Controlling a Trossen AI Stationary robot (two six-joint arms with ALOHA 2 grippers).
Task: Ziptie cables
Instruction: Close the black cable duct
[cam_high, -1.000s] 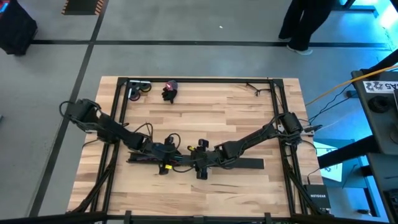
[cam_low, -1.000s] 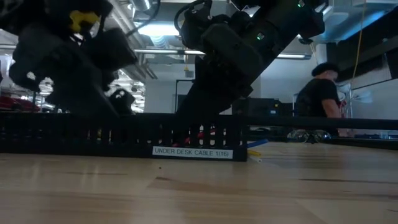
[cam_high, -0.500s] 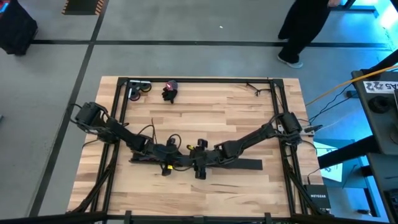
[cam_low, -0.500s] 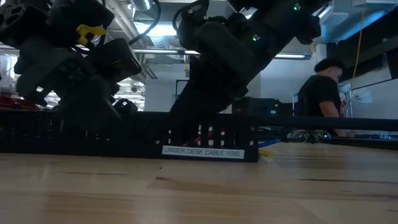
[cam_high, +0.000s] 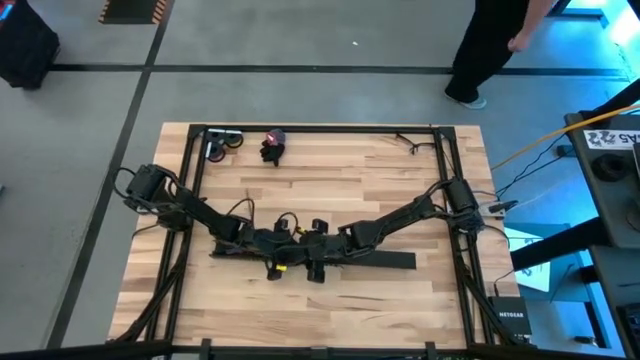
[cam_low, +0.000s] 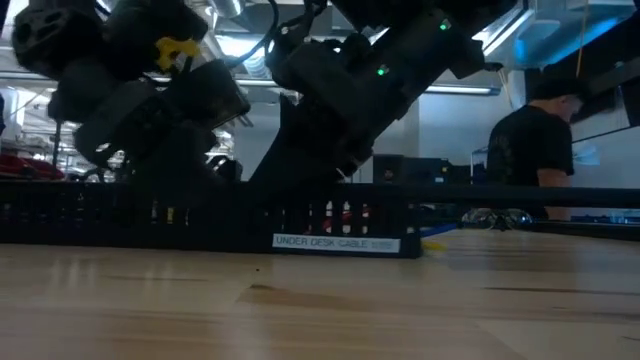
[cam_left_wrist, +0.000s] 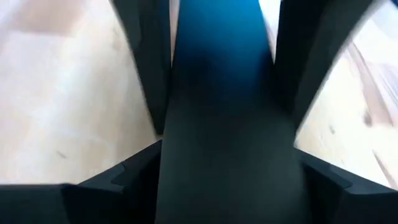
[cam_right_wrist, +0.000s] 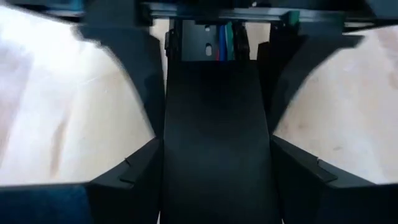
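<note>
Pale wooden plank tabletop (cam_high: 330, 175) inside a black frame. Long black slotted cable channel (cam_low: 200, 222) lying across the near half, white label (cam_low: 336, 243) reading "UNDER DESK CABLE" on its side; flat black cover strip (cam_high: 385, 261) just beside it. Small dark object (cam_high: 272, 146) and round roll (cam_high: 222, 143) at the far left corner, well apart from the channel.

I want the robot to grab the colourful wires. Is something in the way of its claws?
Yes. The wires lie inside the long black slotted channel, showing only through its slots. Both the left gripper and the right gripper sit straddling a flat black strip, which lies between their fingers and the wires.
</note>
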